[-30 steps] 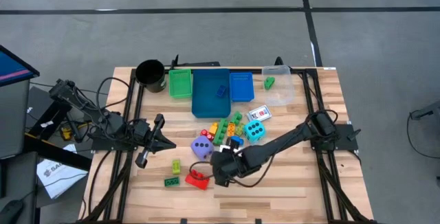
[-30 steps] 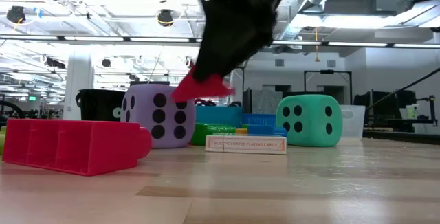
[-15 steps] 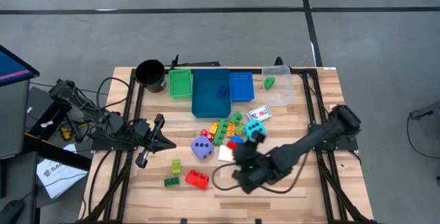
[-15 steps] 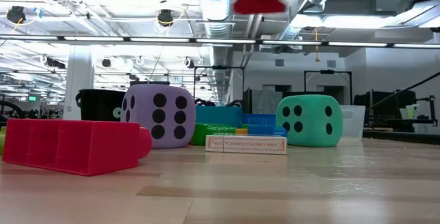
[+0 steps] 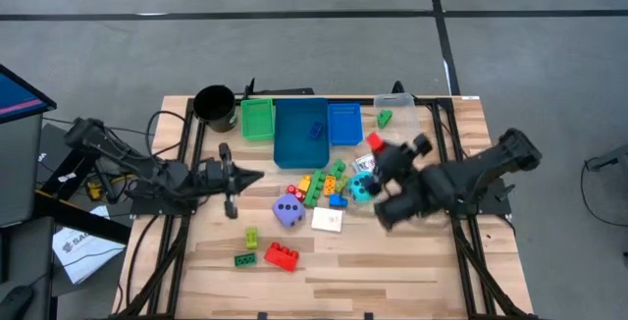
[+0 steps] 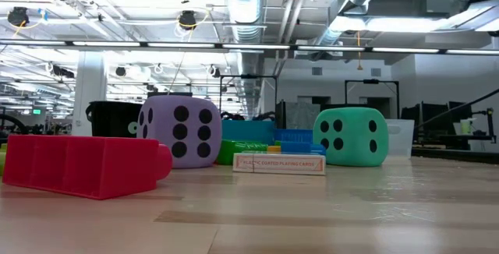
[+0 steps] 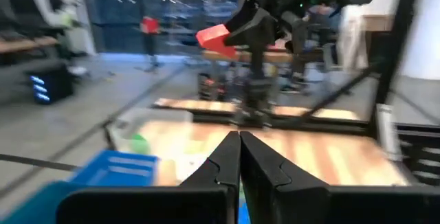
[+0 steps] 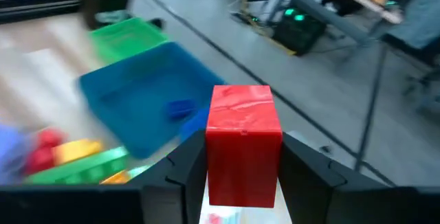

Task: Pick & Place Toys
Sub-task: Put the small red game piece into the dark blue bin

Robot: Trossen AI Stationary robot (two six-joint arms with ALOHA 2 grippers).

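Front-right table [image 5: 412,261] bare, free to pass; brick cluster [image 5: 322,185] w/ both dice blocks centre; trays [image 5: 299,143] line back.

right gripper [image 5: 377,147] — red brick [image 5: 374,141] held, raised

Two dice, purple [image 5: 287,211] and teal [image 5: 361,188]. Four trays: small green [image 5: 257,119], big blue [image 5: 300,133], small blue [image 5: 344,124], clear [image 5: 398,124]. One black cup [image 5: 215,107].

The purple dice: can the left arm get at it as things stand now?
Probably yes. The purple dice stands apart from the brick pile, its near side bare; the left gripper, shut, sits close by. It must open first.
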